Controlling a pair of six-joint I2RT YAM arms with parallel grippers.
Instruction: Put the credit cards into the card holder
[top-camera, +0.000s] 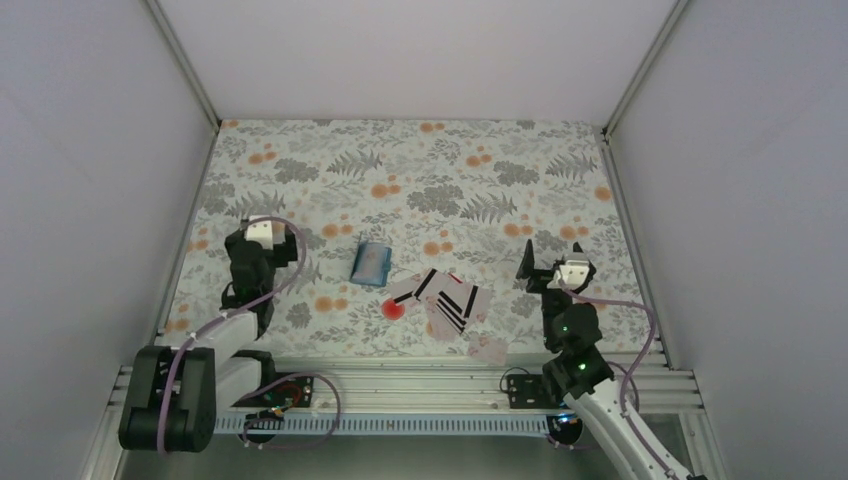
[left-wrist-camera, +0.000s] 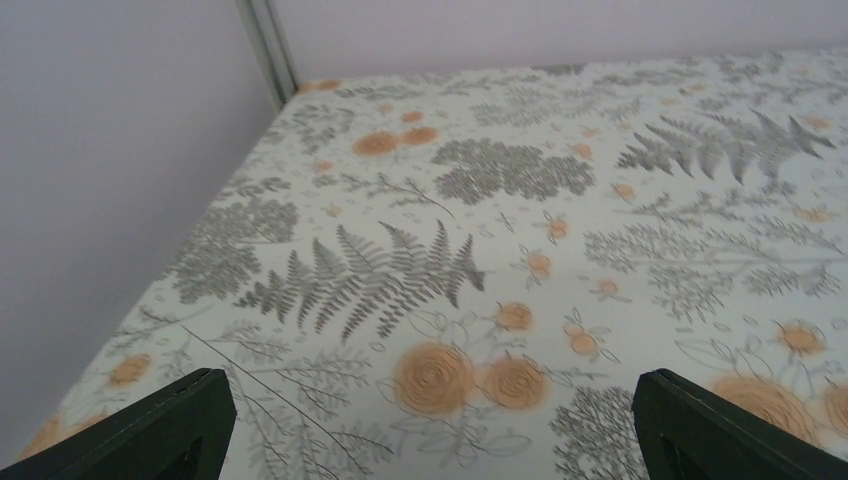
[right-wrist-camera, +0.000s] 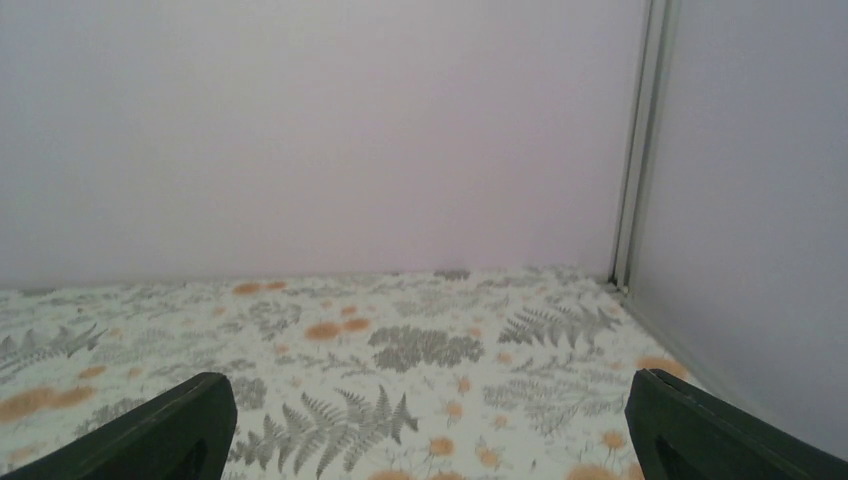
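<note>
Rail (top-camera: 400, 385) of grooved metal runs along the near edge of the table, with the base of the left arm (top-camera: 170, 395) and the base of the right arm (top-camera: 575, 375) bolted to it. Just beyond the rail, one pale card (top-camera: 488, 350) lies alone on the flowered tablecloth (top-camera: 400, 170). A little farther in, the rest of the credit cards (top-camera: 445, 300) lie fanned and overlapping, pale with black stripes, and a round red spot (top-camera: 392, 309) sits at the left edge of the pile. The left gripper (left-wrist-camera: 430, 435) hangs over bare cloth well to the left of the cards, its dark fingers (left-wrist-camera: 150, 425) spread wide with nothing between them. The right gripper (right-wrist-camera: 430, 435), to the right of the pile, is likewise spread wide and empty. Beyond the cards and a bit left of them, not touching, lies the blue card holder (top-camera: 371, 263), flat and slightly askew; whether it is folded shut cannot be told. Plain pale walls (top-camera: 400, 50) close the far side.
</note>
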